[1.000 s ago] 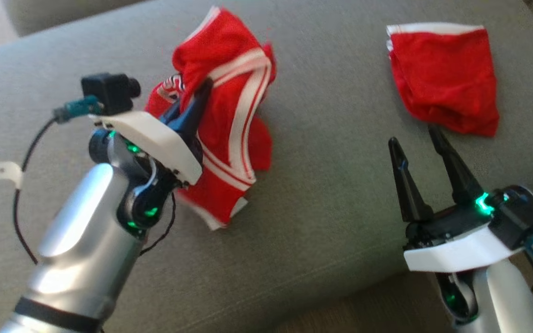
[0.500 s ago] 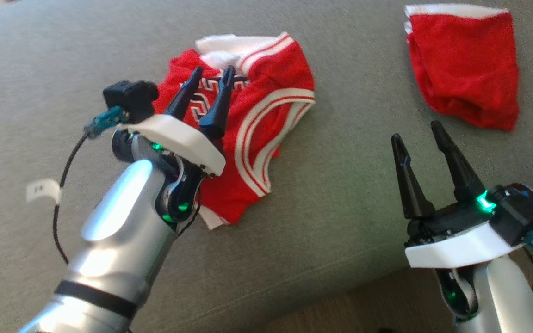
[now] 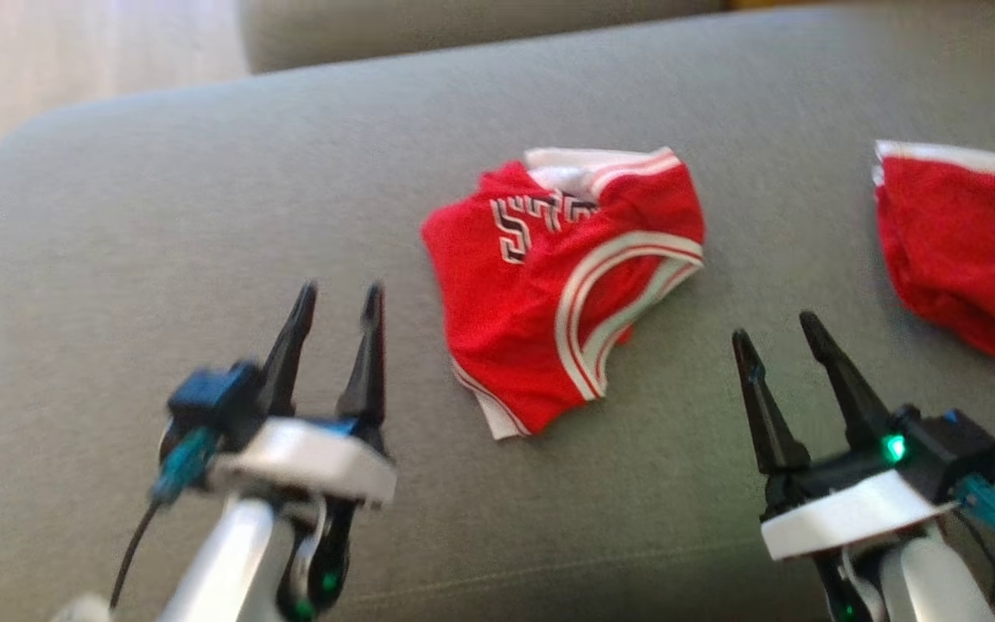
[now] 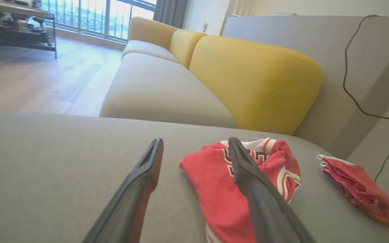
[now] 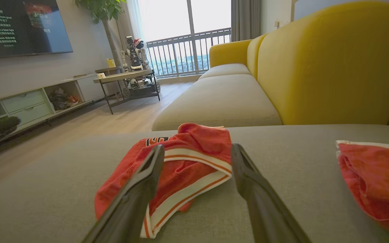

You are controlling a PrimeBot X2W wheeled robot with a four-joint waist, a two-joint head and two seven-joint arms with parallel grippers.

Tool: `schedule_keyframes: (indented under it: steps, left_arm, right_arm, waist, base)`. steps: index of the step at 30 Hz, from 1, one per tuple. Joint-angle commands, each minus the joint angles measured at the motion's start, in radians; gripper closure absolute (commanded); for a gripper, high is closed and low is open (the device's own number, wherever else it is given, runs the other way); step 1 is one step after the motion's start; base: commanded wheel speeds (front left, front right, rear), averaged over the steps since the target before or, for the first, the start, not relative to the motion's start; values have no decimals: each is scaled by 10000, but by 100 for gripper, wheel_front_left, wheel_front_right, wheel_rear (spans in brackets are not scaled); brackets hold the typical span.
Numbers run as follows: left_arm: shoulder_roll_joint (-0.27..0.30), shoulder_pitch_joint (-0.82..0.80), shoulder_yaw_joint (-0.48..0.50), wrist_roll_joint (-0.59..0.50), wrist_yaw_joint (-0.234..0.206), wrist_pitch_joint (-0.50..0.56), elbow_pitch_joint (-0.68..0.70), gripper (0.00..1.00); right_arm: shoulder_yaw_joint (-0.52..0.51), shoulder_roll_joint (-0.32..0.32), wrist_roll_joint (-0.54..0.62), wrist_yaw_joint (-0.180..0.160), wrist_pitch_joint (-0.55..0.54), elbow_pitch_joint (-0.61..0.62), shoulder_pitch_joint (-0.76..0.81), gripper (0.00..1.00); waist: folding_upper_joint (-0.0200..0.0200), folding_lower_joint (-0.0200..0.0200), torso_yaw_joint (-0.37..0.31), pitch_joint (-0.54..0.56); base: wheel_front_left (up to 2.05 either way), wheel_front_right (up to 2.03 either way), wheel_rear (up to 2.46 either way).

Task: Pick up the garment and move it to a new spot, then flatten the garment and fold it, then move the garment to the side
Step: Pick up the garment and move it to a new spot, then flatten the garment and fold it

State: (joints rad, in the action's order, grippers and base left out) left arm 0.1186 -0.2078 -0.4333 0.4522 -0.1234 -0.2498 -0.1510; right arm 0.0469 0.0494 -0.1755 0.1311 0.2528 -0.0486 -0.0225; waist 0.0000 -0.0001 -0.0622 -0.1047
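Note:
A crumpled red garment (image 3: 562,285) with white stripes and dark lettering lies loose on the grey cushion (image 3: 204,199), near its middle. The same garment (image 4: 214,179) sits just ahead and right of the left fingers, and in the right wrist view the garment (image 5: 187,165) lies ahead between the right fingers. My left gripper (image 3: 338,294) is open and empty, down-left of the garment and apart from it. My right gripper (image 3: 774,333) is open and empty, a short way to the garment's right.
A second red cloth (image 3: 964,250) lies at the cushion's right side, also seen as a red cloth (image 5: 377,182) in the right wrist view. A yellow sofa back (image 4: 255,77) rises behind the cushion. Wooden floor (image 3: 74,60) lies beyond the cushion's far-left edge.
My left gripper let go of the garment, which dropped into a heap on the cushion, and pulled back down-left. The head camera has also shifted.

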Motion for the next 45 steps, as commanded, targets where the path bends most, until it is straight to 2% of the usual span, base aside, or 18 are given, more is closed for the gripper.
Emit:
schedule_keyframes:
  steps: [1, 10, 14, 19, 28, 45]
  left_arm:
    - [14, 263, 670, -130, 40, -118, 660, 0]
    - [-232, 2455, 1861, -1689, 69, -119, 1986, 0]
    - [-196, 3257, 2094, -2810, -14, -119, 2404, 0]
    - [-285, 3912, 2147, -3488, -148, -119, 2488, 0]
    - [-482, 4242, 2366, -3772, -165, -120, 2291, 0]
    - [-592, 4267, 2404, -4100, -34, -120, 2099, 0]
  right_arm:
    - [161, 8, 111, -4, 90, 150, 70, 0]
    - [-343, 8, 187, -4, 90, -117, 809, 0]
    - [-329, 8, 98, -4, 90, -239, 1279, 0]
    - [-182, 8, 98, -4, 90, -316, 1496, 0]
    - [-78, 8, 163, -4, 90, -225, 1553, 0]
    - [-136, 8, 132, -4, 90, -178, 1565, 0]
  waist:
    - [0, 1, 807, 867]
    - [0, 1, 1420, 1679]
    - [0, 1, 1410, 1933]
    - [0, 1, 1314, 1997]
    - [0, 1, 1121, 1990]
    - [0, 1, 1156, 2039]
  base:
    - [0, 0, 0]
    - [0, 0, 0]
    - [0, 0, 0]
    - [0, 0, 0]
    - [0, 0, 0]
    - [0, 0, 0]
